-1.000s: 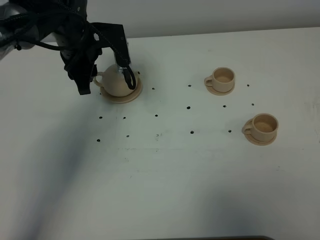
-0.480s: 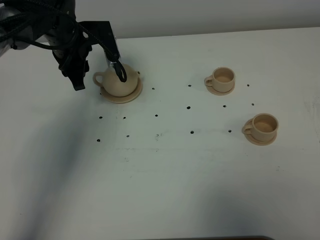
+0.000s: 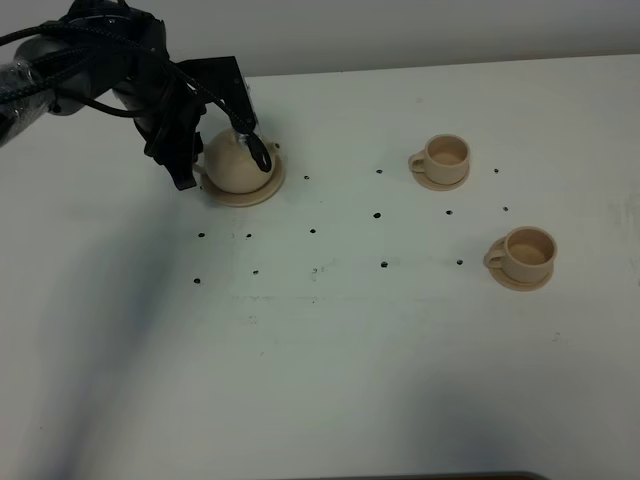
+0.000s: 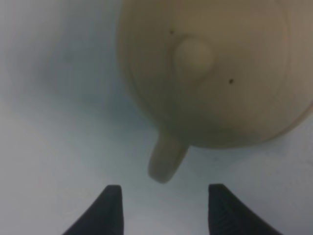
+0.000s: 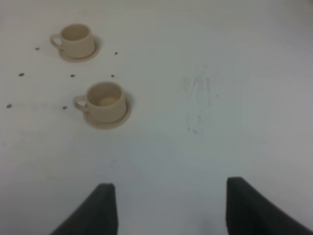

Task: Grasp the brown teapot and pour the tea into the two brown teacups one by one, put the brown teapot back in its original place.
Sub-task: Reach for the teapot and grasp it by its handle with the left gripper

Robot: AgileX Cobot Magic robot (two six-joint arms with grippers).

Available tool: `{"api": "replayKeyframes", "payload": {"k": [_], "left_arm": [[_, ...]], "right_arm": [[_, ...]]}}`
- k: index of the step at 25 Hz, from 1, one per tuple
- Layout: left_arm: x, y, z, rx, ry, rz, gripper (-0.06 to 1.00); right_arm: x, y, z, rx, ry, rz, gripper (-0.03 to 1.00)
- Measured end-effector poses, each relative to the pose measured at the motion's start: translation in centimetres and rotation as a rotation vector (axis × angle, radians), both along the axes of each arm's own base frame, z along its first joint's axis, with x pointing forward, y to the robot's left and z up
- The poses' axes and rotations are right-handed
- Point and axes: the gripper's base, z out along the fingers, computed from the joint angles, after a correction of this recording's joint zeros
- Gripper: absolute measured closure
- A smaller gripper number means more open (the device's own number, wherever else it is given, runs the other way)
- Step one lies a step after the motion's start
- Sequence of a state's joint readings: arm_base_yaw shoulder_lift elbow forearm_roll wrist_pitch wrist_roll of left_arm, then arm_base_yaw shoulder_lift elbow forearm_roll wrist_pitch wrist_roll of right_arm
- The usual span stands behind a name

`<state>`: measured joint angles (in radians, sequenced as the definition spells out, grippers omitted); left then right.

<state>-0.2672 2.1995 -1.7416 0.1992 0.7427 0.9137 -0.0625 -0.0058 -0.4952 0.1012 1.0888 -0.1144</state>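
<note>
Left fingers (image 4: pixel 111 210) wide, just short of teapot (image 3: pixel 232 165) handle (image 4: pixel 166 159), upper left of frame; teapot on saucer (image 3: pixel 272 184), ungrasped; both cups (image 3: pixel 440 158) (image 3: pixel 525 255) look empty, pours pending.

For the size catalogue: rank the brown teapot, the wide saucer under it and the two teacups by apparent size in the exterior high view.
1. Wide saucer: widest outline.
2. Brown teapot on it: slightly narrower.
3. Far teacup and near teacup: smallest and alike. The near one only looks slightly bigger, so they stay unranked.
</note>
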Motion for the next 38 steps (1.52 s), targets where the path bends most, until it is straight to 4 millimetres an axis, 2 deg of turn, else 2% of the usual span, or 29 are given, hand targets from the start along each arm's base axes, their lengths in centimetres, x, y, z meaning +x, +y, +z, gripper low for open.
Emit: {"api": "replayKeyframes", "payload": {"k": [4,11,25,38], "left_arm": [[0.2,-0.1,-0.4,-0.008,-0.011,-0.007,0.52],[0.6,-0.3,-2.7,-0.001,0.012,-0.022,0.52],[-0.3,-0.2,-2.7,-0.01,0.129,0.02,0.52],[-1.2,-0.2,-1.5,-0.025,0.27,0.131,0.52]], "right_arm": [[0.0,0.0,0.0,0.0,0.0,0.0,0.49],[0.0,0.0,0.0,0.0,0.0,0.0,0.49],[0.0,0.0,0.0,0.001,0.0,0.001,0.49],[0.0,0.0,0.0,0.001,0.0,0.001,0.49]]}}
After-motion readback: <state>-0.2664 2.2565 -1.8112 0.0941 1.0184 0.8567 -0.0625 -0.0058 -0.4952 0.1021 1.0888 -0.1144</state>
